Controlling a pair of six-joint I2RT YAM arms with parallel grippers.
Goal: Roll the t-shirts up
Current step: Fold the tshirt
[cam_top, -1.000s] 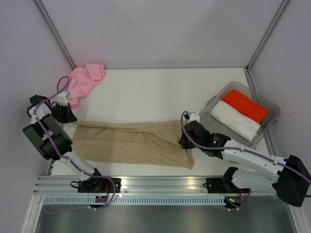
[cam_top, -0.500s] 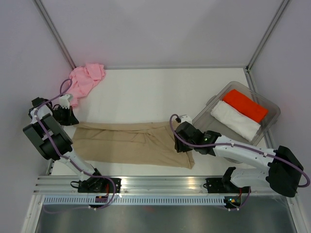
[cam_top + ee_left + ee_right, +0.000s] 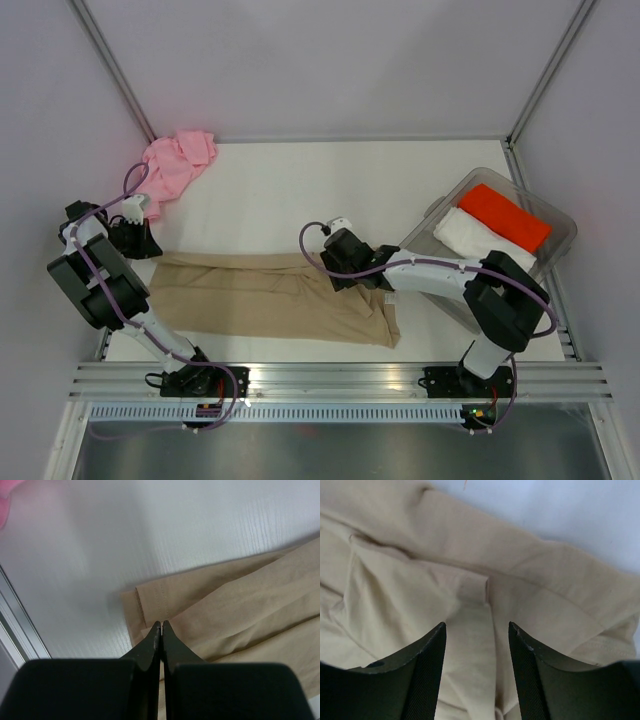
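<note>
Starting at the left wall, the light pink t-shirt [image 3: 172,168] lies crumpled in the far corner of the white tabletop [image 3: 300,190], near the left hand [image 3: 145,247] but apart from it. That hand sits low at the left end of the tan-beige t-shirt [image 3: 270,298], its fingers pressed together with no gap, tips at the hemmed corner; whether cloth is caught there cannot be told. The tan shirt lies as a long folded band across the near tabletop. Over its wrinkled right part is the right hand [image 3: 338,272], fingers spread apart, nothing between them. Farther right, a clear plastic tub [image 3: 556,256] holds a white t-shirt [image 3: 483,247] and a red t-shirt [image 3: 508,217] side by side, with the right arm stretched in front.
</note>
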